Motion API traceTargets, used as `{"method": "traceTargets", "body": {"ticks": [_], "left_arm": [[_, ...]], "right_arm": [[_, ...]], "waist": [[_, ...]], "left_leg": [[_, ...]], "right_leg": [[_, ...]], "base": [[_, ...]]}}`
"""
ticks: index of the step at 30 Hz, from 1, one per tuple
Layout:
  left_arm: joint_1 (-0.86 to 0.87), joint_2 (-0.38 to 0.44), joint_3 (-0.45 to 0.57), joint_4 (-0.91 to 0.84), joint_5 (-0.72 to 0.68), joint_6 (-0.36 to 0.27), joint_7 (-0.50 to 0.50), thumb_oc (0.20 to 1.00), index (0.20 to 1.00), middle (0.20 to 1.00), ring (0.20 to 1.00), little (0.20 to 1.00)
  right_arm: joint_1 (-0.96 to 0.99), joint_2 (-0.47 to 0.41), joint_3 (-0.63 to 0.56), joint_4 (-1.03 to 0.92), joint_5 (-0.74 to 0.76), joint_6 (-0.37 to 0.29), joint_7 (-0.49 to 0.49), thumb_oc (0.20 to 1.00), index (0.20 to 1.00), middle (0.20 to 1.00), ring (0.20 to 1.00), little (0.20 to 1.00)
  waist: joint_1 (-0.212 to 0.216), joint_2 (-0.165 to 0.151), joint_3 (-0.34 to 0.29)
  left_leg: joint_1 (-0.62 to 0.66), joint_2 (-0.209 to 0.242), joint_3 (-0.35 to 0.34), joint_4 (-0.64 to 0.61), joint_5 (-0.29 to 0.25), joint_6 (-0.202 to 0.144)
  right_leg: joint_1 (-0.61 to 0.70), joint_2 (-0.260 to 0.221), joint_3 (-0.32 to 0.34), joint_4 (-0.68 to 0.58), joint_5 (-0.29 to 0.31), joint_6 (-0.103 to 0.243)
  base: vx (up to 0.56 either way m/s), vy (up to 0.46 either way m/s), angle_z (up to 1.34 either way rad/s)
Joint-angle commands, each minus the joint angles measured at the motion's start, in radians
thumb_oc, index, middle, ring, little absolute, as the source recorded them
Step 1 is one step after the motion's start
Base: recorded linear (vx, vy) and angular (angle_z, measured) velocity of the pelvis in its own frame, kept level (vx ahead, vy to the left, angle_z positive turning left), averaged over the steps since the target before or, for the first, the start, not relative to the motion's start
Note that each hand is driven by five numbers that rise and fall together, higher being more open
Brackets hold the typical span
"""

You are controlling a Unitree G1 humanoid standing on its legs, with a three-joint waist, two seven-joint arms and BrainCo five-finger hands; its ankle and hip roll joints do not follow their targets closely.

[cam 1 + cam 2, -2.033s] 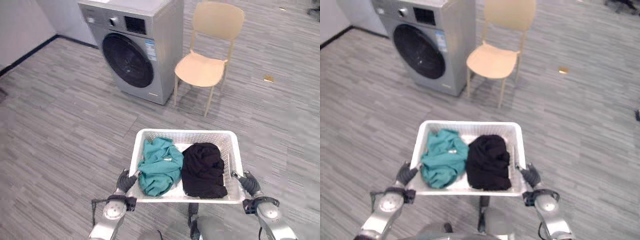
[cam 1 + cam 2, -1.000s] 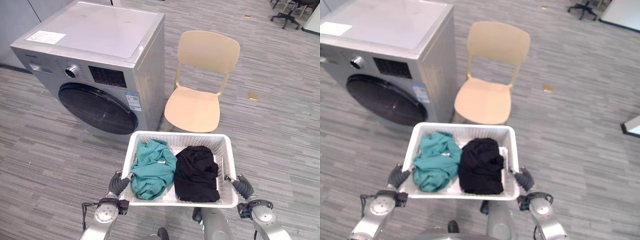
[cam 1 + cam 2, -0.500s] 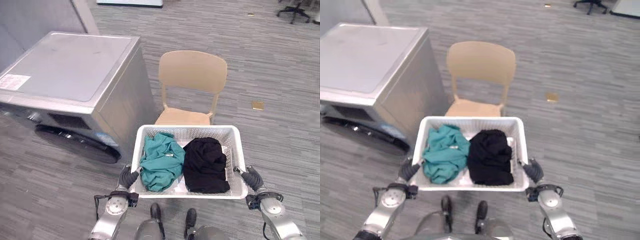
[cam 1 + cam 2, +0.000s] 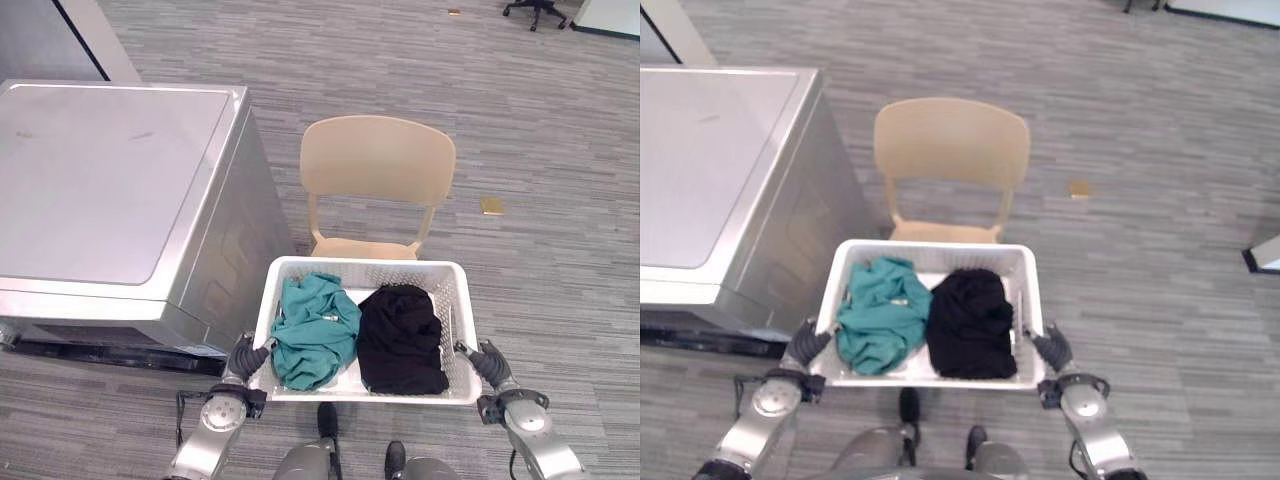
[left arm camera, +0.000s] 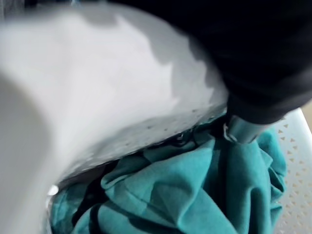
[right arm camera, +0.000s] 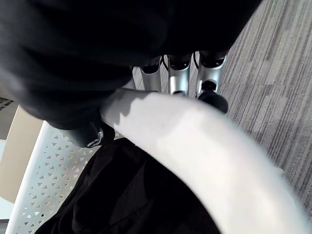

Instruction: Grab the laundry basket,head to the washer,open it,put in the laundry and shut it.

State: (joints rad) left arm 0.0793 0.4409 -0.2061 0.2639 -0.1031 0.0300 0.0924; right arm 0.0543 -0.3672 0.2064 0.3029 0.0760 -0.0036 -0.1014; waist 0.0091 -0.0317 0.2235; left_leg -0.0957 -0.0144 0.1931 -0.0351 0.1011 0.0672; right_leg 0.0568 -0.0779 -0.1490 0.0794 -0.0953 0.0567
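Laundry basket [image 4: 362, 271] gripped, left hand [image 4: 243, 358] and right hand [image 4: 487, 362] curled on rim; beside washer [image 4: 110, 200], opening, loading, shutting left

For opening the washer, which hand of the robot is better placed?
Probably the left hand: the washer stands on the robot's left, nearer to it than to the right hand. But both hands grip the laundry basket, which must be set down first.

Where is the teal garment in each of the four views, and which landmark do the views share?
Left eye view: teal garment, left half of the white basket.
Right eye view: same half, beside the black garment.
Left wrist view: under the rim.
Right wrist view: not in it.
Shared landmark: the white basket.
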Motion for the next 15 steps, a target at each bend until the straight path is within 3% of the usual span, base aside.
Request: {"method": "traceTargets", "body": {"ticks": [1, 6, 11, 13, 14, 15], "left_arm": [[-0.024, -0.004, -0.002, -0.053, -0.002, -0.1, -0.015, 0.2, 0.2, 0.2, 0.2, 0.2], [-0.166, -0.032, -0.055, 0.046, -0.015, -0.104, 0.052, 0.2, 0.2, 0.2, 0.2, 0.2], [-0.373, -0.079, -0.116, 0.189, -0.07, -0.119, 0.15, 0.2, 0.2, 0.2, 0.2, 0.2], [-0.447, -0.088, -0.138, 0.25, -0.078, -0.124, 0.177, 0.2, 0.2, 0.2, 0.2, 0.2], [-0.478, -0.094, -0.149, 0.279, -0.084, -0.126, 0.189, 0.2, 0.2, 0.2, 0.2, 0.2], [-0.512, -0.098, -0.16, 0.306, -0.09, -0.128, 0.202, 0.2, 0.2, 0.2, 0.2, 0.2]], "right_arm": [[-0.093, 0.024, -0.028, -0.03, 0.024, -0.095, -0.025, 0.2, 0.2, 0.2, 0.2, 0.2], [-0.221, 0.047, 0.039, 0.067, 0.037, -0.094, -0.078, 0.2, 0.2, 0.2, 0.2, 0.2], [-0.391, 0.069, 0.133, 0.154, 0.041, -0.091, -0.137, 0.2, 0.2, 0.2, 0.2, 0.2], [-0.441, 0.079, 0.163, 0.194, 0.046, -0.089, -0.153, 0.2, 0.2, 0.2, 0.2, 0.2], [-0.465, 0.085, 0.176, 0.219, 0.046, -0.088, -0.164, 0.2, 0.2, 0.2, 0.2, 0.2], [-0.489, 0.09, 0.186, 0.24, 0.043, -0.086, -0.173, 0.2, 0.2, 0.2, 0.2, 0.2]], "waist": [[0.021, -0.02, -0.025], [0.025, -0.021, 0.015], [0.029, -0.028, 0.062], [0.029, -0.028, 0.075], [0.028, -0.026, 0.08], [0.027, -0.026, 0.089]], "left_leg": [[-0.037, 0.048, 0.001, 0.135, -0.146, -0.06], [-0.102, 0.044, 0.007, 0.154, -0.151, -0.053], [-0.216, 0.044, -0.006, 0.166, -0.122, -0.054], [-0.239, 0.04, -0.009, 0.162, -0.11, -0.056], [-0.234, 0.037, -0.022, 0.158, -0.128, -0.064], [-0.251, 0.04, -0.015, 0.154, -0.097, -0.058]], "right_leg": [[-0.069, -0.083, 0.001, 0.011, 0.026, 0.089], [-0.132, -0.086, 0.004, 0.002, 0.052, 0.086], [-0.248, -0.079, 0.009, 0.002, 0.086, 0.076], [-0.276, -0.077, 0.01, 0.008, 0.089, 0.073], [-0.278, -0.076, 0.015, 0.015, 0.071, 0.077], [-0.298, -0.076, 0.012, 0.016, 0.091, 0.069]], "base": [[-0.02, 0.056, -0.12], [-0.09, -0.005, -0.11], [-0.13, -0.041, -0.02], [-0.04, -0.011, -0.02], [-0.05, -0.001, 0.0], [0.03, 0.004, -0.01]]}}
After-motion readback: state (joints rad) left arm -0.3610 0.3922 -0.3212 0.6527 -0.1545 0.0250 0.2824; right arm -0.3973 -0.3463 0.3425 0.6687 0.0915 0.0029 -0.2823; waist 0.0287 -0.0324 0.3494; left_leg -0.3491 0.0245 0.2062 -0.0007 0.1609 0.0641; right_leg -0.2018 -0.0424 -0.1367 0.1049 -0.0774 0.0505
